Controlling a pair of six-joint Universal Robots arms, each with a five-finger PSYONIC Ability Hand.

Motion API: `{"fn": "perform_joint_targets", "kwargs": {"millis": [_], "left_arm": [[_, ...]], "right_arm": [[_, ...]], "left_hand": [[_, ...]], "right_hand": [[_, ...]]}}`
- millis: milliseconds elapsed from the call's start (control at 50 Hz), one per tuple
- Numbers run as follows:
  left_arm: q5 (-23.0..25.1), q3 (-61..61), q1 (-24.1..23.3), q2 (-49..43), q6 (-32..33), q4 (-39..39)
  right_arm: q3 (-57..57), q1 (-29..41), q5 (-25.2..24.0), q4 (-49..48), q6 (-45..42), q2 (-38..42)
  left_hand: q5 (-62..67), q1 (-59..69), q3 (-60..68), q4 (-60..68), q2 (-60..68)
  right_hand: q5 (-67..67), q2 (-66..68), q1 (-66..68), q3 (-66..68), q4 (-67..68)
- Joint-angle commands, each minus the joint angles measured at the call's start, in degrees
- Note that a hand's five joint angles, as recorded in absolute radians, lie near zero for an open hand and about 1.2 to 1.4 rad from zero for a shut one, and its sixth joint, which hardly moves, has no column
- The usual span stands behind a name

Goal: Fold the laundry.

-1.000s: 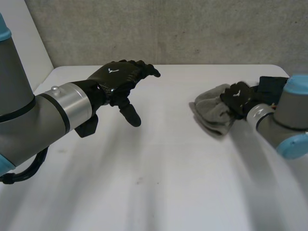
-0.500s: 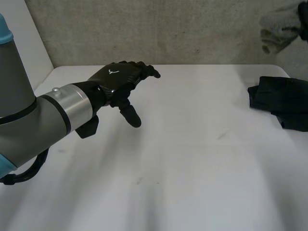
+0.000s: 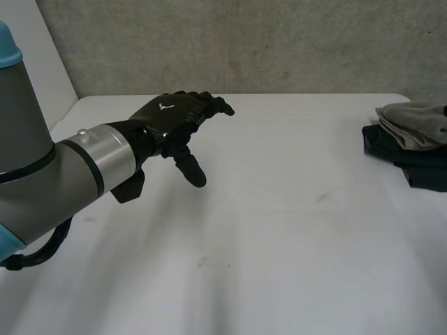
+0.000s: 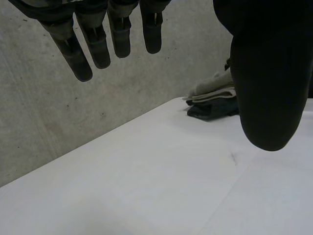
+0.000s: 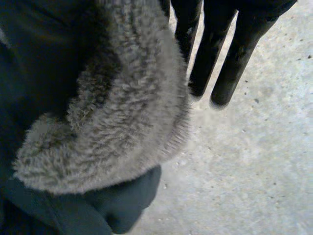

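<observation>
In the head view, your left hand (image 3: 174, 118) hovers over the counter (image 3: 279, 230), well apart from the dark cloth (image 3: 419, 164), which carries the folded grey cloth (image 3: 412, 122). The left wrist view shows its fingers (image 4: 98, 44) relaxed and empty. In the right wrist view, your right hand (image 5: 244, 29) holds its fingers straight beside the grey cloth.

White table (image 3: 279, 230), far right edge: dark folded garment (image 3: 419, 171) lies flat on surface, w/ grey fleecy cloth (image 3: 415, 125) stacked on top.

Folded grey fleecy cloth (image 3: 413, 123) lying atop folded dark garment (image 3: 405, 159), at table (image 3: 279, 230) right edge
</observation>
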Motion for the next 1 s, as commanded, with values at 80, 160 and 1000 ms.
{"fn": "perform_joint_targets", "kwargs": {"millis": [80,160,1000], "left_arm": [[0.0,0.09,-0.1,0.44,-0.34,0.09],[-0.17,0.09,-0.1,0.79,-0.43,1.05],[-13.18,-11.68,10.27,10.37,-5.62,13.44]], "right_arm": [[4.14,5.43,2.14,7.61,0.44,-11.76],[7.31,11.23,6.7,7.53,2.28,-18.26],[52.04,39.28,33.79,-7.93,29.8,-52.73]], "left_hand": [[0.66,-0.46,-0.16,0.04,-0.07],[0.82,-0.3,0.01,0.21,0.09],[-3.21,-4.33,-4.03,-3.83,-3.94]], "right_hand": [[-30.34,-30.46,-22.28,-30.66,-31.12],[-30.34,-30.46,-22.28,-30.66,-31.12],[-30.34,-30.46,-22.28,-30.66,-31.12]]}}
